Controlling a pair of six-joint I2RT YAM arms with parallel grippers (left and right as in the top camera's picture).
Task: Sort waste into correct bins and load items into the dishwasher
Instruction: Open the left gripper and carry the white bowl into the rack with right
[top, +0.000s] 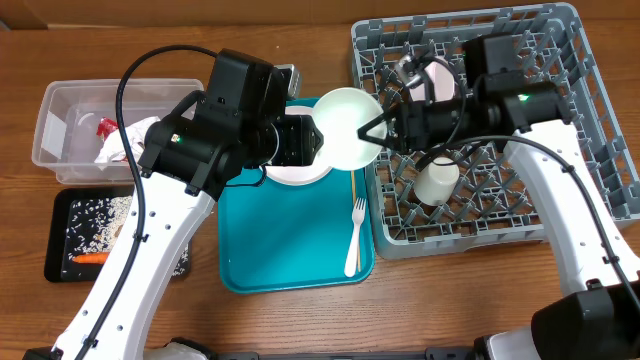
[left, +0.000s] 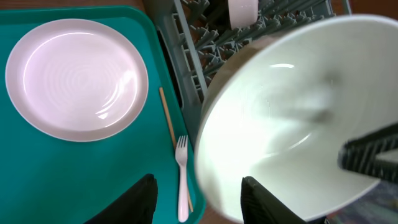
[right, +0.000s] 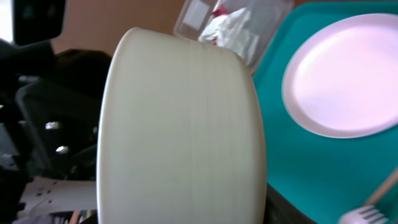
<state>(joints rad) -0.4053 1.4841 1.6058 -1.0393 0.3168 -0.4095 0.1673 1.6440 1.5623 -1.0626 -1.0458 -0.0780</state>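
Wooden table (top: 300, 320) carried the whole layout in the overhead view. Waste lay sorted at the left, with crumpled napkins (top: 118, 145) and a red wrapper (top: 106, 126) in the clear tub (top: 60, 110), and grain scraps (top: 100, 212) and a carrot (top: 92, 258) on the black tray (top: 60, 230). We saw the white bowl (top: 345, 125) raised over the seam between teal tray (top: 290, 240) and dish rack (top: 590, 150). The left gripper (top: 312, 140) was on its tray side and the right gripper (top: 375, 128) on its rack side. We judged this a handover, made because the rack sat on the right arm's side. A small cup (top: 436, 183) stood among the pegs, and open peg rows lay toward the rack's near and right walls. White plate (top: 298, 175), plastic fork (top: 354, 235) and wooden stick (top: 353, 185) waited on the teal tray.

Left wrist view: the left fingers (left: 142, 198) were spread wide, and the bowl's rim passed between them unclamped. One dark finger of the right gripper reached inside the bowl, so we took the right jaws to be pinched on its wall. Fork and stick lay near the tray's right edge, close beneath the bowl.

Right wrist view: the bowl's outer wall filled the middle of the frame and hid most of the right fingers. Plate, teal tray and clear tub showed beyond it. We judged the rack's lattice wall the edge to clear next.
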